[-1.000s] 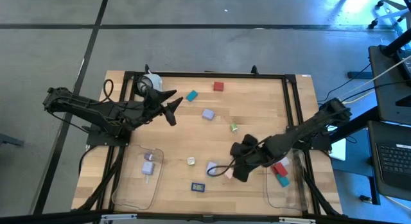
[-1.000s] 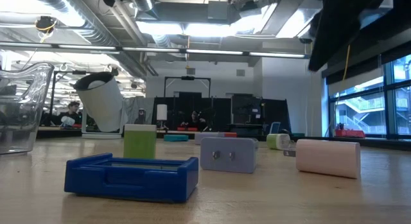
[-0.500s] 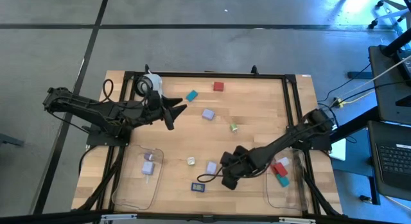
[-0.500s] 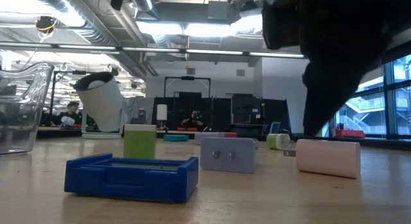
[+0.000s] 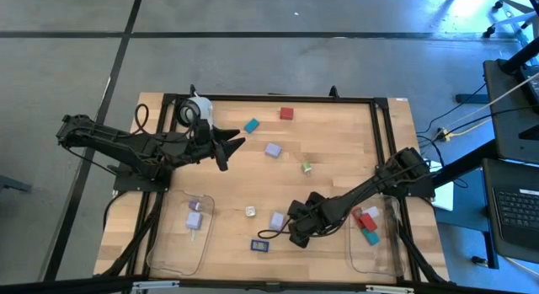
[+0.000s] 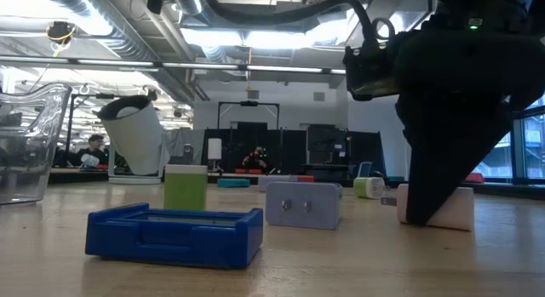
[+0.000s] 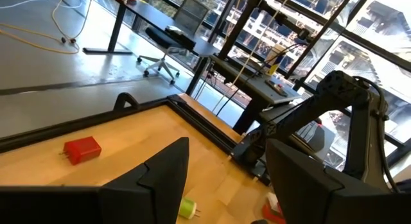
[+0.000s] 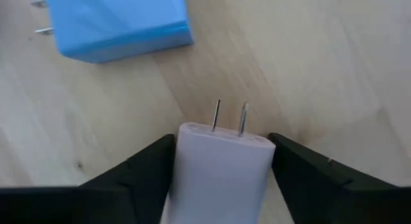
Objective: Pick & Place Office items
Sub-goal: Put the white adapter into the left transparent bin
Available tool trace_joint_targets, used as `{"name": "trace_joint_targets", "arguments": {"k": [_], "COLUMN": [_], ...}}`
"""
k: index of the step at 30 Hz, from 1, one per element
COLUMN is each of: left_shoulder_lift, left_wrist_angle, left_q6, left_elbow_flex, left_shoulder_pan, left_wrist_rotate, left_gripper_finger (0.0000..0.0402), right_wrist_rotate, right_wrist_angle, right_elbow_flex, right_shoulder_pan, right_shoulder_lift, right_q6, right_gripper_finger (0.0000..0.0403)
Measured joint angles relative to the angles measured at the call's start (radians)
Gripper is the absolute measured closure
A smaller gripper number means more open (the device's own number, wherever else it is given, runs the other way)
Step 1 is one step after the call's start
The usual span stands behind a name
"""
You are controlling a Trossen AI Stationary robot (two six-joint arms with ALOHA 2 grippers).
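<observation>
A pale pink plug block (image 8: 221, 156) with two metal prongs lies flat on the wood table, near its front edge. My right gripper (image 5: 295, 235) is down on it, one finger on either side. Just to its left lie a lavender plug block (image 5: 278, 219) and a dark blue piece (image 5: 260, 245). Red (image 5: 286, 114), teal (image 5: 251, 125), lavender (image 5: 273, 149) and green (image 5: 306, 168) pieces lie farther back. My left gripper (image 5: 232, 149) hangs level over the far left, open, with nothing between its fingers. My right gripper pinches the pink block's two long sides (image 8: 186, 166) between its two fingers. The fingers come steeply from above and run along the block. The prongs (image 8: 230, 116) stick out ahead of the fingertips. In the low view the block (image 6: 456, 210) rests on the table.
A clear tray (image 5: 181, 235) at the front left holds lavender pieces. A second clear tray (image 5: 375, 243) at the front right holds a red and a teal piece. A white round object (image 5: 195, 109) stands at the far left corner. A black frame rims the table.
My right gripper has come down and toward the table's left, from above the pink block to the table, with its fingers now on either side of the block. My left gripper has rolled a little about its own axis while its fingers shifted slightly toward the front.
</observation>
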State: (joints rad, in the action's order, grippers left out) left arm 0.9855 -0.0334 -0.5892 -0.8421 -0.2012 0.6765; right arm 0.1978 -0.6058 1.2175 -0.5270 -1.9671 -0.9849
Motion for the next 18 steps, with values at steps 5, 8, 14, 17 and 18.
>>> {"name": "trace_joint_targets", "arguments": {"k": [5,8,14,17,18], "left_shoulder_lift": [0.0,0.0,0.0,0.0,0.0], "left_wrist_angle": [0.0,0.0,0.0,0.003,0.003], "left_q6": [0.0,0.0,0.0,0.0,0.0], "left_elbow_flex": [0.0,0.0,0.0,0.0,0.0], "left_shoulder_pan": [0.0,0.0,0.0,0.0,0.0], "left_wrist_rotate": [0.0,0.0,0.005,0.021,0.027], "left_gripper_finger": [0.0197,0.0198,0.0197,0.0197,0.0198], "right_wrist_rotate": [-0.007,-0.005,-0.026,0.01,0.037], "right_wrist_angle": [-0.004,-0.002,0.008,0.011,0.011], "right_elbow_flex": [0.0,0.0,-0.004,-0.003,-0.003], "right_shoulder_pan": [0.0,0.001,0.03,0.057,0.066], "right_shoulder_lift": [0.001,0.005,0.073,0.135,0.157], "right_q6": [-0.004,-0.023,-0.017,0.009,0.022], "right_gripper_finger": [0.0205,0.0205,0.0205,0.0205,0.0205]}}
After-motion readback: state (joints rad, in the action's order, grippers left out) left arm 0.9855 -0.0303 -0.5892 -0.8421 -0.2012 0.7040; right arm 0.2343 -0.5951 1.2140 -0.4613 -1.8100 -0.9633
